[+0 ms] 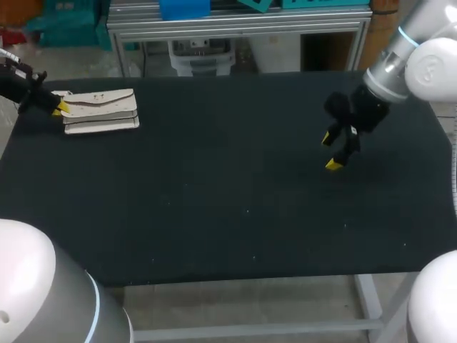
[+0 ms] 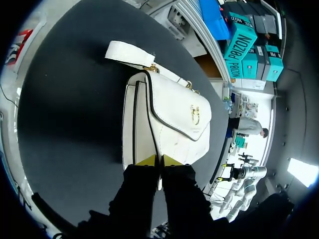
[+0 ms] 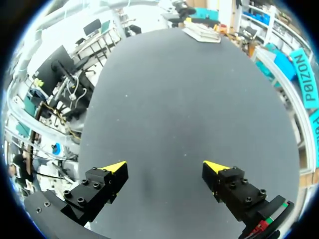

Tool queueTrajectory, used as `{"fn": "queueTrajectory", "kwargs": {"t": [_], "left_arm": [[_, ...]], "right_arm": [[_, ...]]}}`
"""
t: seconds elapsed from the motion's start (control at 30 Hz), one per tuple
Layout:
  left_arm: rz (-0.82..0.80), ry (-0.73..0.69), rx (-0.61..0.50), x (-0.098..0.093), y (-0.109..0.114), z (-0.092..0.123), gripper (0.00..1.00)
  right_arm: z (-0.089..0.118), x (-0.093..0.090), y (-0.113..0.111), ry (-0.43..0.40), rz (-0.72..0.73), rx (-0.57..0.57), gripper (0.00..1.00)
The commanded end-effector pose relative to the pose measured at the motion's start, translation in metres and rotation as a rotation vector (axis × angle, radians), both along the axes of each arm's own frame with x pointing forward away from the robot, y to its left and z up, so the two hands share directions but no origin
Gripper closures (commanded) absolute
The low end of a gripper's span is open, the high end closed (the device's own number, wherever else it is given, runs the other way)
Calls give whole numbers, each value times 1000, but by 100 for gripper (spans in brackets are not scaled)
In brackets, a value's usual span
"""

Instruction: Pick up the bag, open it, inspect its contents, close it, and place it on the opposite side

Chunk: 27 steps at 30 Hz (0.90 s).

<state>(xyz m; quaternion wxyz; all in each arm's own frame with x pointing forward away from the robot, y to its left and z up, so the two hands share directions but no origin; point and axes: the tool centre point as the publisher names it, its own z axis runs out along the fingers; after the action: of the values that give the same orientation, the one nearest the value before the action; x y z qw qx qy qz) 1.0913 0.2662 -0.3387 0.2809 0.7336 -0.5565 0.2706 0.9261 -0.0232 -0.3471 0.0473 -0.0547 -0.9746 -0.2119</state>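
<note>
At the far left edge of the tabletop (image 1: 228, 214) the white bag (image 1: 100, 111) lies flat with its flap (image 2: 179, 112) shut. The left hand (image 2: 159, 160) pinches a thin part of the bag's near edge, fingers nearly together. The right hand (image 1: 333, 151) hangs over the right half, spread wide, holding nothing, well apart from the bag. I judge this the pick-up step. The next move calls for lifting the bag clear and bringing it toward the middle, where the right hand could reach the flap.
</note>
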Motion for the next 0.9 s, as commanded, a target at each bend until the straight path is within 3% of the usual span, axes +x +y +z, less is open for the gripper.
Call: {"fn": "queueTrajectory", "kwargs": {"t": [0.03,0.2,0.33,0.37,0.43,0.5,0.67,0.9], "left_arm": [[-44,13,2,-16,-25,0,100],[-66,0,-4,-35,-53,-2,100],[-81,-5,-15,-40,-59,-3,100],[-82,-5,-15,-40,-59,-3,95],[-89,-9,-13,-40,-57,-1,61],[-92,-11,-11,-37,-53,2,52],[-96,-1,-9,-25,-41,2,62],[-136,32,11,-17,-39,-5,62]], "right_arm": [[-1,1,1,2,1,-1,0],[-1,1,1,2,1,-1,0],[-1,1,1,2,1,-1,0],[-1,1,1,2,1,-1,0],[-1,1,1,2,1,-1,0],[-1,1,1,2,1,-1,0],[-1,1,1,2,1,-1,0],[-1,1,1,2,1,-1,0]]}}
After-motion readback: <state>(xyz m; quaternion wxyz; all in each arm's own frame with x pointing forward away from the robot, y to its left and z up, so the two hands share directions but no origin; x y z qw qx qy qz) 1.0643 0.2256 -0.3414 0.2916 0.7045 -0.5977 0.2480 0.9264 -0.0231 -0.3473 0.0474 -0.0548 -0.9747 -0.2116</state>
